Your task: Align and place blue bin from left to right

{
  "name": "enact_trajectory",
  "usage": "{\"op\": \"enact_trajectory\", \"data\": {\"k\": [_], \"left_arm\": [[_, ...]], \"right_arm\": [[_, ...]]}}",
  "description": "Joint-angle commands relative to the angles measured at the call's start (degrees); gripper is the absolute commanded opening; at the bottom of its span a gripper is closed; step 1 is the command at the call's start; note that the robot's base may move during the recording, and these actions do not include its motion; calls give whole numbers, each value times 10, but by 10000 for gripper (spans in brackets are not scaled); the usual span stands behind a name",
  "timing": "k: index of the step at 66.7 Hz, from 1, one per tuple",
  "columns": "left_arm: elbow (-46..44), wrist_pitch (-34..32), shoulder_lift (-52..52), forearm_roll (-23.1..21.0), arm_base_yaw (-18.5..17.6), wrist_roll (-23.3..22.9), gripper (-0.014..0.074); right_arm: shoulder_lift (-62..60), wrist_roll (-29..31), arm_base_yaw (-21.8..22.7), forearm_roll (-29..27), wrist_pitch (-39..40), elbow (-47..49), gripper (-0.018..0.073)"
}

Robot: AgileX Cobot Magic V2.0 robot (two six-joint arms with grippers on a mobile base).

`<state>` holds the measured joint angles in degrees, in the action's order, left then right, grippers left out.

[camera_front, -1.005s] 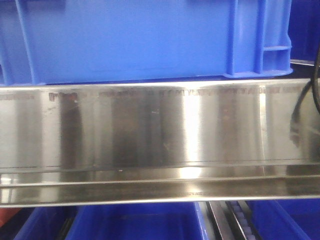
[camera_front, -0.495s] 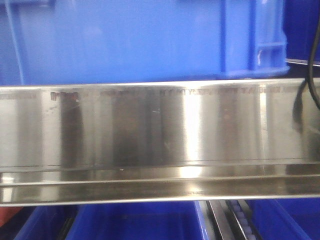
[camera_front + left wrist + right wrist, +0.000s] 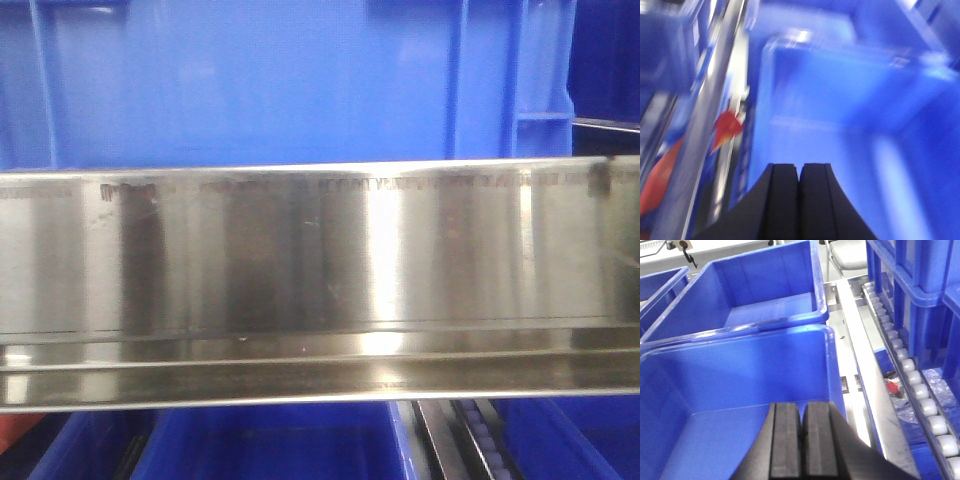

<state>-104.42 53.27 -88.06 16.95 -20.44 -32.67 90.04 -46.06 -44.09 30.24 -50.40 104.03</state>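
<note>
The bin (image 3: 260, 85) is seen in the front view filling the upper part of the frame, its smooth blue side wall spanning nearly the whole width, with raised vertical ribs near the left edge and a pair of ribs near the right corner. It stands just behind a brushed steel rail (image 3: 300, 260) that crosses the frame from left to right; the bin's lower edge is hidden by the rail's top edge. Below the rail, more blue crates (image 3: 270, 440) are seen, with a steel strip and a roller track between them at the right.

In the right wrist view the right tool (image 3: 803, 440) is seen clenched, its two black pads pressed together with nothing between them, held above the open inside of a blue crate whose far rim (image 3: 740, 342) runs across the frame. A second open crate (image 3: 765, 285) stands just behind it, rim against rim. To the right, a steel strip and a roller track (image 3: 912, 375) run from near to far, with stacked blue crates (image 3: 920, 270) beyond them.

The left wrist view is heavily blurred. The left tool (image 3: 800, 200) is likewise seen closed, pads together and empty, over the inside of a blue crate (image 3: 840, 100). A steel rail (image 3: 710, 110) runs diagonally at the left (with an orange-red shape (image 3: 726, 127) beside it that cannot be identified).
</note>
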Motion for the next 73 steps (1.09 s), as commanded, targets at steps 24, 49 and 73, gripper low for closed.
{"op": "enact_trajectory", "data": {"k": [24, 49, 73], "left_arm": [[209, -116, 172, -43, -3, 5, -111], [511, -369, 390, -55, -3, 8, -111], [675, -471, 558, -25, -3, 10, -111]], "right_arm": [[-126, 7, -23, 45, 114, -158, -165], [-316, 7, -25, 50, 297, -420, -165], [-514, 57, -25, 52, 398, -606, -165]]}}
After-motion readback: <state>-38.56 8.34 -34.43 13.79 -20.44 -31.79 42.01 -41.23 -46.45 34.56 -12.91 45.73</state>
